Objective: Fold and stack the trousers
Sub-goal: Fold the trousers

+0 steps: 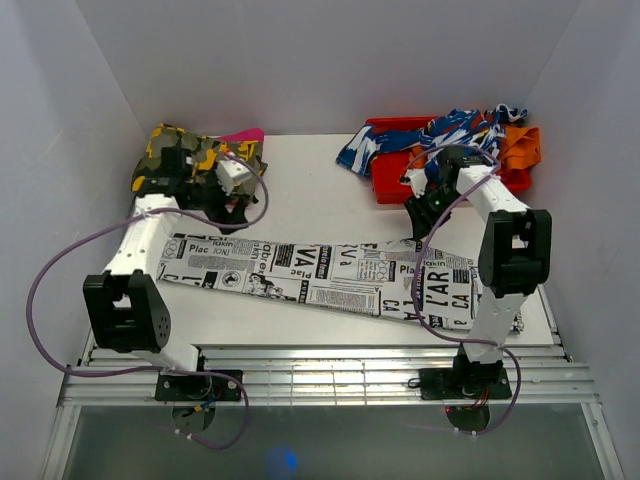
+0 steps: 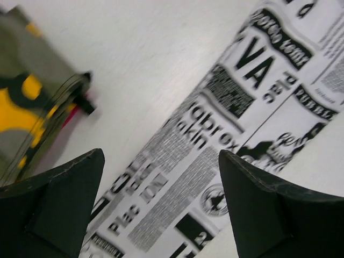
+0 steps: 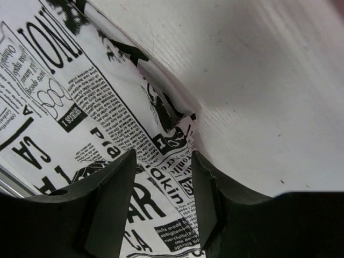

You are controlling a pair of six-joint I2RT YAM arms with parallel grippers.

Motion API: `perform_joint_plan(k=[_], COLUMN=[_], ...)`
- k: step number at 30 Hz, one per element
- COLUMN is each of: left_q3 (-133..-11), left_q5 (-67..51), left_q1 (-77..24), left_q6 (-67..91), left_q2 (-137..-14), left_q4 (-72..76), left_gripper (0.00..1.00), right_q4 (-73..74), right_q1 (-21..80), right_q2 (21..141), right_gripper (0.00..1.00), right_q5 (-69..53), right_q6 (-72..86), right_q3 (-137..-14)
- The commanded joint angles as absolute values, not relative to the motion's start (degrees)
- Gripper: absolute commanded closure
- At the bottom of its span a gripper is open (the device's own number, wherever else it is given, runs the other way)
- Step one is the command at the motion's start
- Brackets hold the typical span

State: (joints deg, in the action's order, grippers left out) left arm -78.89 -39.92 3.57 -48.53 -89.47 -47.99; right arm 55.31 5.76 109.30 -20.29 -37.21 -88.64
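Observation:
The newsprint trousers point(image 1: 320, 275) lie flat in a long strip across the table, from left to right. My left gripper point(image 1: 232, 200) hovers open well above their far left end; in the left wrist view the printed cloth point(image 2: 215, 140) shows between its spread fingers point(image 2: 269, 215). My right gripper point(image 1: 425, 215) is open over the far edge of the trousers' right end; the right wrist view shows a raised cloth corner point(image 3: 172, 129) just ahead of the fingertips point(image 3: 121, 188), with nothing pinched.
A folded yellow-green camouflage garment point(image 1: 195, 155) lies at the back left, also in the left wrist view point(image 2: 27, 91). A red tray point(image 1: 400, 180) at the back right holds a blue-and-white garment point(image 1: 440, 135) and orange cloth point(image 1: 520, 145). White walls enclose the table.

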Motion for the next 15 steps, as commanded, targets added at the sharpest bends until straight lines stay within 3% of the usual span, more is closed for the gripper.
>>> perform_joint_plan(k=[1,6,11,15], left_q3=[-69.13,-57.94,-53.09,-53.87], left_q5=[-40.19,-28.76,-24.18,-16.98], left_q1=[-8.76,-27.29,-37.69,-48.13], left_q6=[-37.99,-35.43,-31.21,-29.18], left_q2=[-83.77,-80.42,-84.19,-89.11], left_q4=[-38.78,-26.94,-18.38,-11.27], left_gripper=[0.02,0.02,0.02,0.28], right_q4=[55.46,50.73,49.75,49.66], right_q1=[5.80,5.80,5.89,6.06], right_q2=[111.70,116.36,120.49,121.03], right_gripper=[0.48,0.54,0.78,0.92], right_q5=[-20.92,-18.99,-18.98,-18.90], right_q6=[-39.02,-38.32,-36.56,-36.30], right_q3=[-87.28,-87.09,-90.70,-90.53])
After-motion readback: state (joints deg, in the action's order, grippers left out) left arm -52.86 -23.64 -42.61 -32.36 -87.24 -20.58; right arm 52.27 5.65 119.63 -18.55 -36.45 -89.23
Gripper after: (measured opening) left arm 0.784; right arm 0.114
